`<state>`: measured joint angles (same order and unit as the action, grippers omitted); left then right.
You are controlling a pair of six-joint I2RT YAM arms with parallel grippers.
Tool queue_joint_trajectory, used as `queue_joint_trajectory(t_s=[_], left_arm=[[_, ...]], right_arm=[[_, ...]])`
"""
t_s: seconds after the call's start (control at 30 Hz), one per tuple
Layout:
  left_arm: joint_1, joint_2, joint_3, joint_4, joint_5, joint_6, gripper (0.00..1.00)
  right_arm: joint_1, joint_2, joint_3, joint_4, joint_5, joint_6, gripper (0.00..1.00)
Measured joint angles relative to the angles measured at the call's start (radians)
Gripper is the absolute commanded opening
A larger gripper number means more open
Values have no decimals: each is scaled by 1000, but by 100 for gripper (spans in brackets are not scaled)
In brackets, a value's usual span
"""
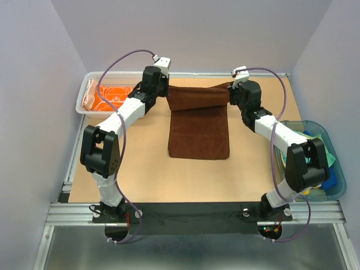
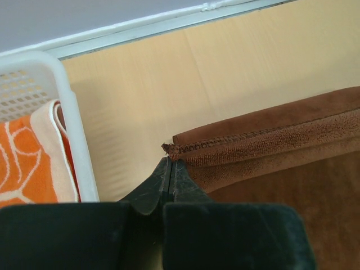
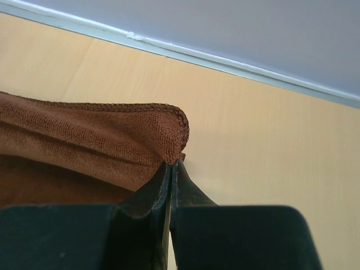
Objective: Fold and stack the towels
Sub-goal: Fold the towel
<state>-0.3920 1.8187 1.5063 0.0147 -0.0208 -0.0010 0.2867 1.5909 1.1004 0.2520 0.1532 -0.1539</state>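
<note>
- Toward 12 o'clock on the surface, seen from above, the dark brown towel lies with its near part flat at the centre. Its far edge is lifted and doubled back over itself.
- At 11 o'clock the left tool is pinched fully together on the towel's far left corner, with the stitched hem right at its tips.
- At 1 o'clock the right tool is closed just as tightly on the far right corner, where the hem curls over its tips.
- Between the two tools the raised edge runs across as a thick fold, clear of the surface.
- At 10 o'clock the white mesh basket holds an orange towel with white line pattern and pale border. The basket is just beside the left tool and apart from the brown cloth.
- At 4 o'clock a translucent tub holds more cloths, green and blue, partly hidden behind the right arm.
</note>
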Motion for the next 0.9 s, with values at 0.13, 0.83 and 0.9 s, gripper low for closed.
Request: queue_joint_trajectory(t_s=[0.13,0.83,0.9], left_arm=[[0,-50,-67,2,26,-29,0],[-14,-132,-188,-56,61,-60,0],[-17,-140,-182,-63,61,-51,0]], right_arm=[[0,-45,-39,-8,-5,37,1],[0,-166,-153,-156,-51,201,1],[0,-177,-153,-157,-51,204,1]])
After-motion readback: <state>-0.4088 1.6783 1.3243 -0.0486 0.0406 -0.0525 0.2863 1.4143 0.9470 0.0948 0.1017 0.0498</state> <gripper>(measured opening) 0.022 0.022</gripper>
